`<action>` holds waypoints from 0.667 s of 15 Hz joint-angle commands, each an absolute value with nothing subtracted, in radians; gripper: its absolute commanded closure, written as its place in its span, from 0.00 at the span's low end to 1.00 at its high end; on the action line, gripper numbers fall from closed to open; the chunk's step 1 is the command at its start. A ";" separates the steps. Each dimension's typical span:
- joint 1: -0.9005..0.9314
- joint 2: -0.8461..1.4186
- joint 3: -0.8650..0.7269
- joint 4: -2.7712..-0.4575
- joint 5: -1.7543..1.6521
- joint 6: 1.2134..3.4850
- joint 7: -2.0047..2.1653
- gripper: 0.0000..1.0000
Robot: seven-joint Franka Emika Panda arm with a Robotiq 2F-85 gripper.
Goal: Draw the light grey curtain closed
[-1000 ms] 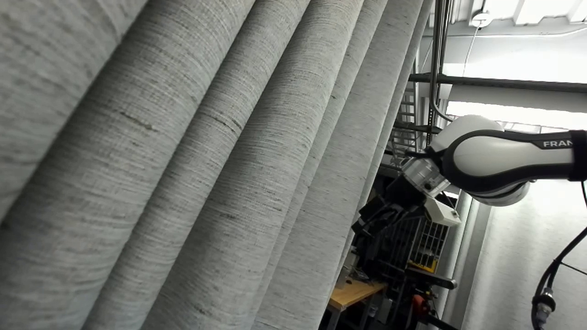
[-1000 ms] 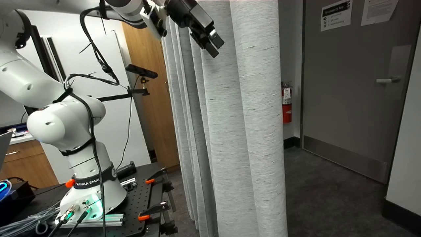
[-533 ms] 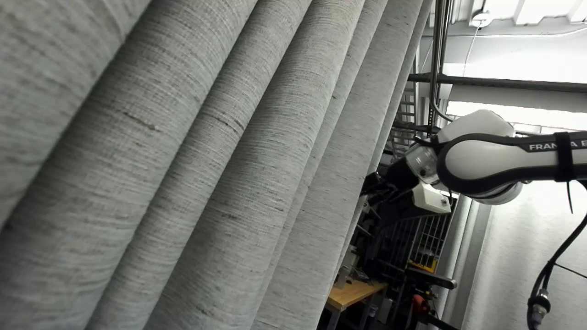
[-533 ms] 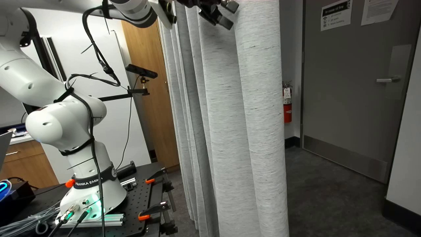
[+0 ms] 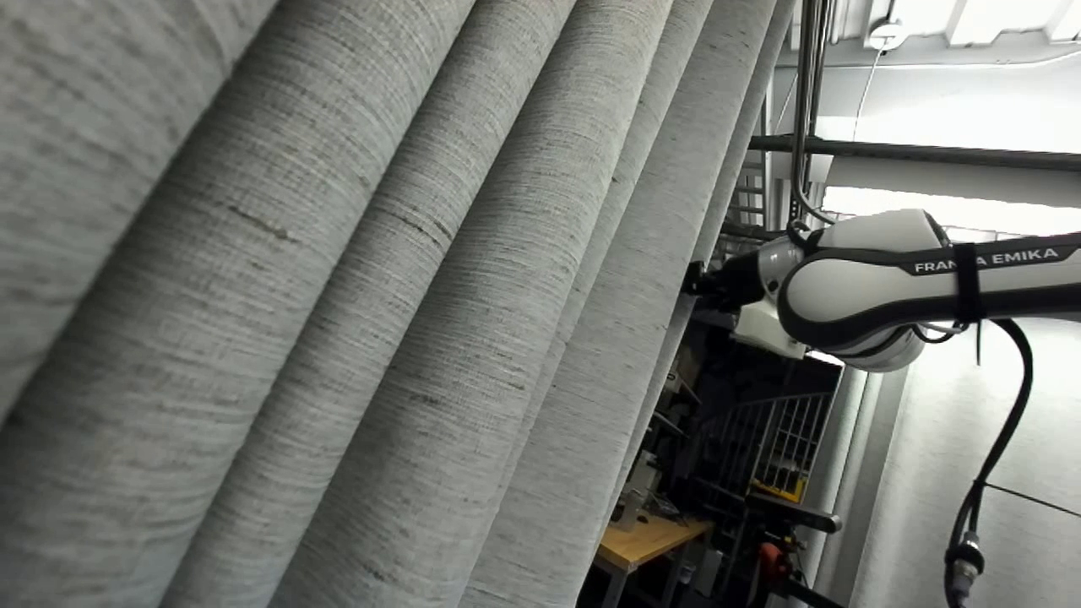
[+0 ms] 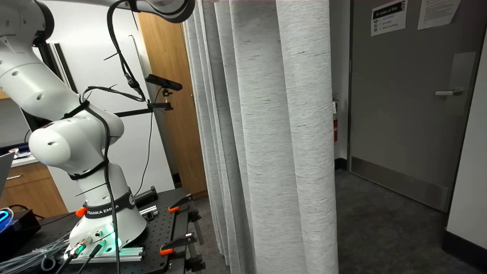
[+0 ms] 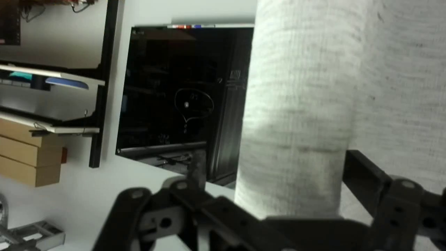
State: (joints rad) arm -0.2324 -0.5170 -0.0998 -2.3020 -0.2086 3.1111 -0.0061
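Note:
Deep vertical pleats of the light grey curtain (image 5: 473, 295) fill most of an exterior view, and the curtain (image 6: 266, 114) also hangs beside the robot's table in an exterior view. My gripper (image 5: 694, 279) is up at the curtain's far edge. Seen from the wrist, the gripper (image 7: 275, 160) stands wide open, with a rounded edge fold of the curtain (image 7: 296, 104) between its fingers. The right finger (image 7: 364, 177) is close against the fold; whether it touches I cannot tell. A gap separates the left finger (image 7: 198, 167) from the cloth. In an exterior view the gripper is above the frame.
A grey door (image 6: 403, 114) and a partly hidden fire extinguisher (image 6: 335, 121) are beyond the curtain. A camera on a mount (image 6: 163, 82) stands behind the arm's base (image 6: 110, 228). A black board (image 7: 174, 90) and shelves (image 7: 52, 75) show past the fold. A wooden table (image 5: 654, 540) is lower down.
My gripper has risen and come to the curtain's edge, going out of the top of an exterior view. There the curtain's edge has shifted a little right, covering more of the extinguisher.

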 commanded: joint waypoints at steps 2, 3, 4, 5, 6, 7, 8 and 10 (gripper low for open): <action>-0.151 -0.465 -0.110 -2.211 -0.157 3.229 -0.051 0.00; -0.139 -0.458 -0.106 -2.187 -0.154 3.244 -0.053 0.00; -0.128 -0.454 -0.104 -2.168 -0.152 3.260 -0.052 0.00; -0.124 -0.453 -0.098 -2.143 -0.151 3.273 -0.050 0.00; -0.125 -0.452 -0.092 -2.124 -0.151 3.290 -0.048 0.00; -0.133 -0.457 -0.084 -2.104 -0.151 3.304 -0.045 0.00; -0.145 -0.460 -0.077 -2.086 -0.177 3.317 -0.014 0.00; -0.167 -0.458 -0.061 -2.049 -0.174 3.336 -0.009 0.03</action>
